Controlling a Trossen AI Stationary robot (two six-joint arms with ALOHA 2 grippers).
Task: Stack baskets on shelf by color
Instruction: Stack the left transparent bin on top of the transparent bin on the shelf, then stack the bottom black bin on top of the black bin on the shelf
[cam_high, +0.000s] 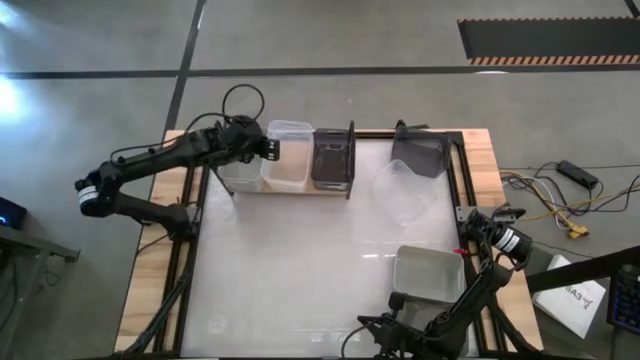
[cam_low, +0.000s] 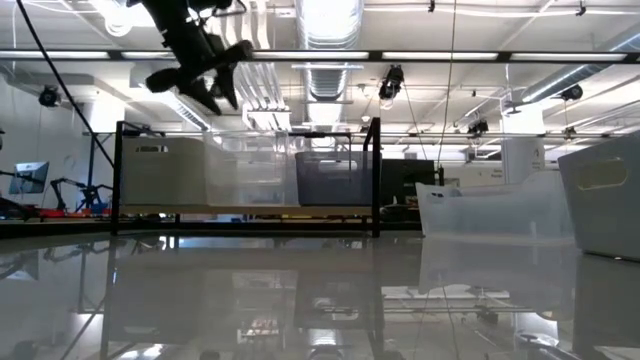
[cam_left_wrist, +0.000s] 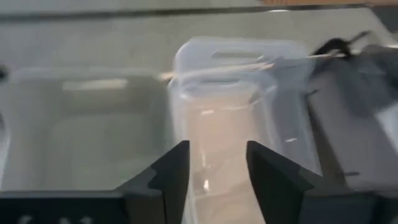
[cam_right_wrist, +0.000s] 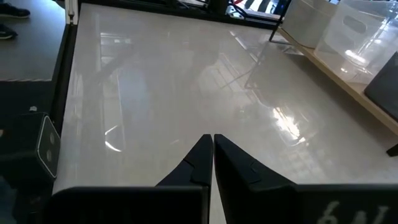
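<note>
The left gripper (cam_high: 272, 148), fingers parted and empty, hovers above the shelf (cam_high: 300, 188), which holds a whitish basket (cam_high: 238, 172), clear basket (cam_high: 289, 160) and dark grey basket (cam_high: 333, 158). The right gripper (cam_right_wrist: 211, 144) is closed, empty, near the table's front edge.

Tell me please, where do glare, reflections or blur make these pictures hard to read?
Low view: the glossy table mirrors the shelf and ceiling lights. Left wrist view: the clear basket beyond the left gripper looks smeared and soft. Right wrist view: bright glare patches lie on the tabletop ahead of the right gripper.
</note>
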